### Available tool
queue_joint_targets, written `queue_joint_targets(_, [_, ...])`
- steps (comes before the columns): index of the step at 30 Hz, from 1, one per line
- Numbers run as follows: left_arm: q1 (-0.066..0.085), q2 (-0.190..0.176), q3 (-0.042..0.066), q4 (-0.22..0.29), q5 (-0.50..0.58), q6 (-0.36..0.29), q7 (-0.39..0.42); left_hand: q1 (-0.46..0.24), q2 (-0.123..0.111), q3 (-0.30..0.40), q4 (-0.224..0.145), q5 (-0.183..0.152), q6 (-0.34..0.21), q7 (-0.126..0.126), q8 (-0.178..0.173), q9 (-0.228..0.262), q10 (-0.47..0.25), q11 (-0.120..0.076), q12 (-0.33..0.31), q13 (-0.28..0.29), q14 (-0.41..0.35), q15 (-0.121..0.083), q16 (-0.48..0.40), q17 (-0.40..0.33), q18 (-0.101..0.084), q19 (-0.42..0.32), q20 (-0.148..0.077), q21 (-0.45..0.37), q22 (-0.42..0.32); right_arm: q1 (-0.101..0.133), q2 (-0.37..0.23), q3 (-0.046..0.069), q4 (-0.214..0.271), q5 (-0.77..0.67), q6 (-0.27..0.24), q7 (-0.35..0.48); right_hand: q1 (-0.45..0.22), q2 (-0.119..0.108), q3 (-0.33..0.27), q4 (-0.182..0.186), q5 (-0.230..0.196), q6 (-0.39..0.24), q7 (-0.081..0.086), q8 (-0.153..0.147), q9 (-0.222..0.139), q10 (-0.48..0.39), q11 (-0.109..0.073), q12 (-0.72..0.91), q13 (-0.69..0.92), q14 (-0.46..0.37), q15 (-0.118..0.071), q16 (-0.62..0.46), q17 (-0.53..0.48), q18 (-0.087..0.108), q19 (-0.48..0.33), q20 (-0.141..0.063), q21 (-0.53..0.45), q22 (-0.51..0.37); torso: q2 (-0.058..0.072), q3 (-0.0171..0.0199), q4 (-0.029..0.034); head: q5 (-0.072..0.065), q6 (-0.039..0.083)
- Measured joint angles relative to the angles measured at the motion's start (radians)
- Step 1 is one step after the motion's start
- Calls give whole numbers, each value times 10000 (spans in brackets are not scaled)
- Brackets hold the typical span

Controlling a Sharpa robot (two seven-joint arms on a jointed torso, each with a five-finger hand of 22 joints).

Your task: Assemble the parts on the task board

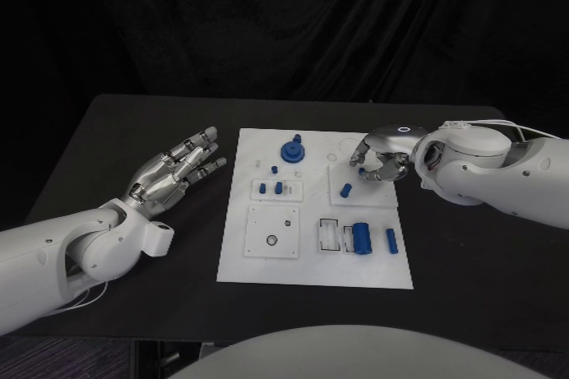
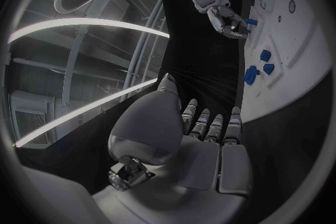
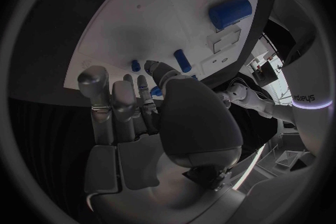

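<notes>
- Head view: the white rectangular task board (image 1: 316, 268) lies mid-frame on the black table (image 1: 131, 124). My left hand (image 1: 176, 172) hovers left of it, released, fingers spread, holding nothing. My right hand (image 1: 381, 155) hangs over the board's upper right corner, fingers curled inward; I cannot tell whether they grip anything. The larger blue cylinders (image 1: 363, 238) sit at the board's lower right, a blue round knob (image 1: 292, 151) near its top.
- Left wrist view: my left hand (image 2: 210, 129) has its fingers extended, the board (image 2: 294, 61) at the upper right.
- Right wrist view: my right hand (image 3: 126, 106) hangs above the board (image 3: 161, 17), blue cylinders (image 3: 229, 11) at the upper right.
</notes>
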Motion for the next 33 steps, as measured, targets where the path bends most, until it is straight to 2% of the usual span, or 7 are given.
queue_joint_targets(11, [0, 25, 0, -22, 7, 60, 7, 184, 27, -28, -28, 115, 0, 0, 0, 1, 87, 87, 97, 11, 110, 109, 40, 49, 22, 137, 137, 57, 137, -115, 64, 24, -203, -7, -6, 0, -1, -1, 242, -80, 121, 323, 26, 149, 193, 319, -35, 94, -65, -29, -29, 42, -106, 2, 0, 0, 58, -1, 28, -22, -21, 12, 0])
queue_joint_targets(12, [0, 25, 0, -27, 8, 67, 8, 184, 27, -27, -28, 115, 0, 0, 0, 1, 87, 87, 97, 11, 127, 126, 40, 49, 91, 155, 154, 57, 137, -118, 70, 26, -215, -7, -15, 2, -1, -1, 265, -103, 121, 385, 36, 192, 211, 320, -35, 119, -66, -29, -29, 42, -106, 2, 0, 0, 58, -1, 28, -25, -22, 5, 0])
queue_joint_targets(21, [-3, 74, 0, -86, 13, 106, 12, 390, 24, -27, -28, 238, 0, 1, 0, -9, 50, 124, 97, 10, 180, 179, 40, 59, 89, 227, 226, 57, 174, -168, 98, 32, -311, -13, -172, 54, -1, -1, 421, -205, 120, 777, 42, 497, 601, 706, -84, 245, -155, -58, -57, 42, -199, 2, 0, 0, 97, -2, 24, -48, -23, -21, 0])
queue_joint_targets(27, [-7, 136, 0, -149, 15, 136, 14, 429, 63, -27, -28, 279, 1, 1, 0, -8, 50, 124, 96, 10, 214, 214, 79, 69, 87, 261, 262, 98, 190, -206, 107, 26, -366, -13, -314, 119, 45, 46, 538, -322, -57, 1132, 72, 877, 1131, 1204, -244, 402, -185, 19, -145, 198, -185, -10, 97, -97, 351, -2, 20, -58, -25, -3, 0])
queue_joint_targets(28, [-7, 147, 0, -163, 15, 144, 14, 429, 63, -27, -28, 279, 1, 1, 0, -8, 50, 123, 96, 10, 193, 236, 79, 68, 87, 234, 290, 98, 190, -210, 109, 25, -368, -13, -337, 132, 80, 80, 555, -355, -94, 1159, 75, 935, 1233, 1349, -272, 461, -197, 32, -190, 232, -177, -122, 132, -131, 428, -2, 20, -58, -26, 12, 0])
queue_joint_targets(30, [-8, 170, 0, -189, 16, 161, 15, 429, 63, -53, -2, 279, 0, 1, 0, -8, 50, 123, 96, 10, 213, 287, 79, 68, 87, 263, 333, 98, 209, -226, 117, 20, -372, -13, -384, 155, 133, 133, 493, -466, -122, 1277, 114, 1125, 1518, 1766, -404, 637, -154, 96, -276, 275, -147, -155, 214, -214, 603, -2, 21, -60, -28, 20, 0])
queue_joint_targets(33, [-12, 187, 0, -219, 17, 178, 15, 429, 63, -55, -1, 278, 0, 1, 0, -9, 50, 123, 96, 9, 213, 287, 79, 67, 87, 301, 370, 98, 238, -237, 118, 15, -379, -13, -431, 182, 174, 172, 490, -582, -167, 1386, 137, 1351, 1518, 2036, -541, 710, -131, 108, -357, 275, -154, -155, 242, -321, 672, -3, 21, -66, -33, 35, 0])
